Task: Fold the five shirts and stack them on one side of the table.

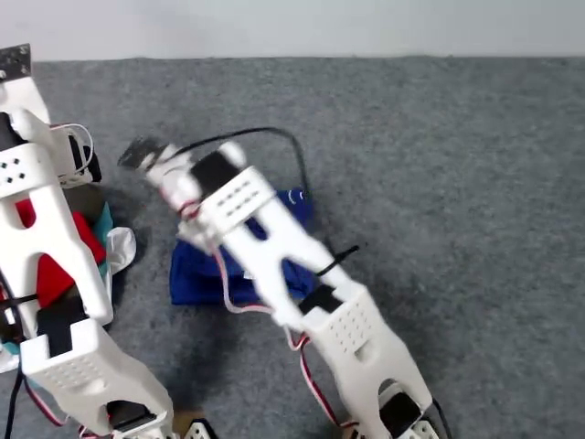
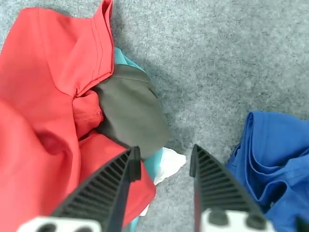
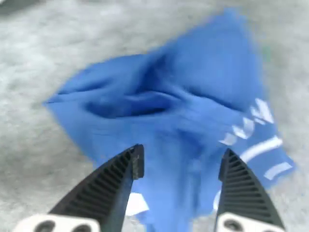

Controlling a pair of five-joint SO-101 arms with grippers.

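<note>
A crumpled blue shirt with white print lies on the grey table near the middle. My right gripper hangs open above this blue shirt, nothing between its fingers; in the high view the right gripper sits over the shirt's left part. At the left lies a heap of a red shirt, an olive shirt, a teal shirt and a white one. My left gripper stands open over the heap's edge, holding nothing. The blue shirt lies just beside it.
The left arm covers much of the red shirt in the high view. The white shirt pokes out toward the blue one. Bare grey carpet spreads across the right half and the back of the table, up to a pale wall.
</note>
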